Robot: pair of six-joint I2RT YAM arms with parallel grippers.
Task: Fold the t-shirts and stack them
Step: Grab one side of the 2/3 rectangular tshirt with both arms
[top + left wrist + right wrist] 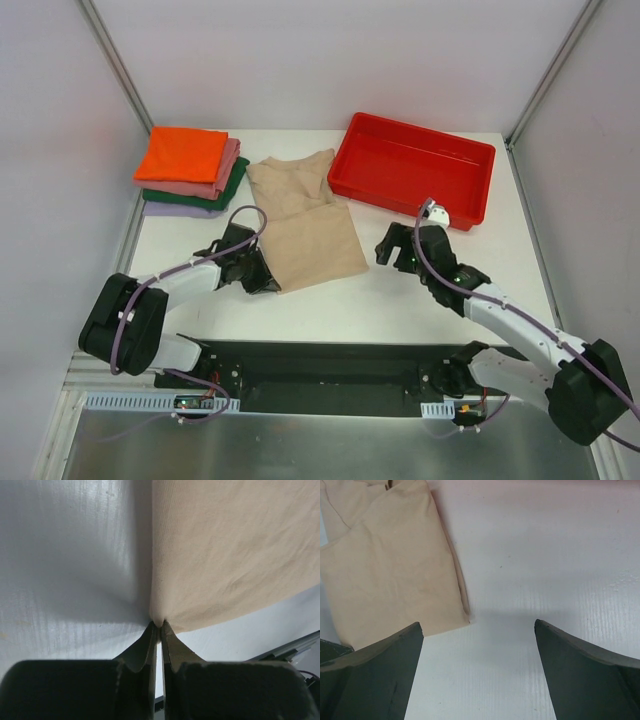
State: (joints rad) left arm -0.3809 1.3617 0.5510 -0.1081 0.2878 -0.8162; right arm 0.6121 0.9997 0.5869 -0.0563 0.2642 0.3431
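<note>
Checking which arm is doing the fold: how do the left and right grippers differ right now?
The left gripper is shut, its fingers pinching the beige t-shirt's near left corner; the right gripper is open, nothing between its fingers. The left gripper meets the shirt's edge; the right gripper is over the table beside the shirt, apart from it. Both have dark fingers and sit low over the table.

light: bright, even | shadows: soft, ahead of left fingers (145, 645) on table (60, 580) | focus: near fingers blurred
</note>
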